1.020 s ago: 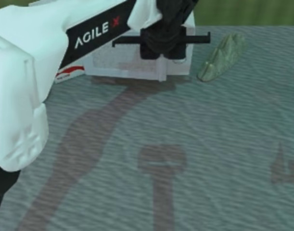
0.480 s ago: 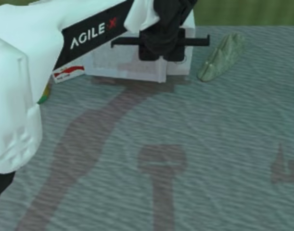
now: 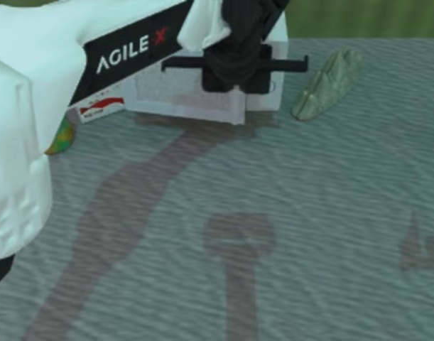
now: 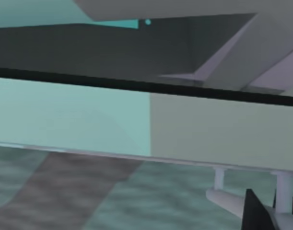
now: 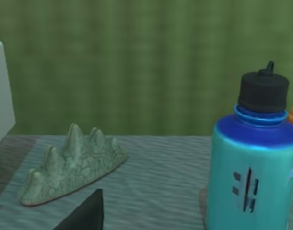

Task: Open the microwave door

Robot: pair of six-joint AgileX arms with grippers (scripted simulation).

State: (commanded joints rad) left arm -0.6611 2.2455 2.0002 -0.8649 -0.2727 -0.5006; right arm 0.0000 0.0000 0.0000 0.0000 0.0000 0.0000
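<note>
A green striped wall runs behind my grey-green rippled table. At the far edge, left of centre in the top view, sits the white microwave. Its door, the wide front panel with the speckled mesh window, faces the near side, and its right edge stands slightly out from the box, so I read it as open just a crack.

My left arm reaches in from the left across the top of the microwave, with the left gripper hanging over the front near the door's right edge. From above I cannot tell how far its fingers are spread. In the left wrist view I see the door very close, a white bar handle on two posts under it, and one dark fingertip right beside that handle; whether it touches I cannot say.

A green ridged ornament lies to the right of the microwave, apart from it. A carton with red print peeks out under the arm at the microwave's left, with a small multicoloured thing just beside it.

The right wrist view shows the ornament, a blue bottle with a black cap, and a dark piece of the right gripper, its spread unclear to me.
</note>
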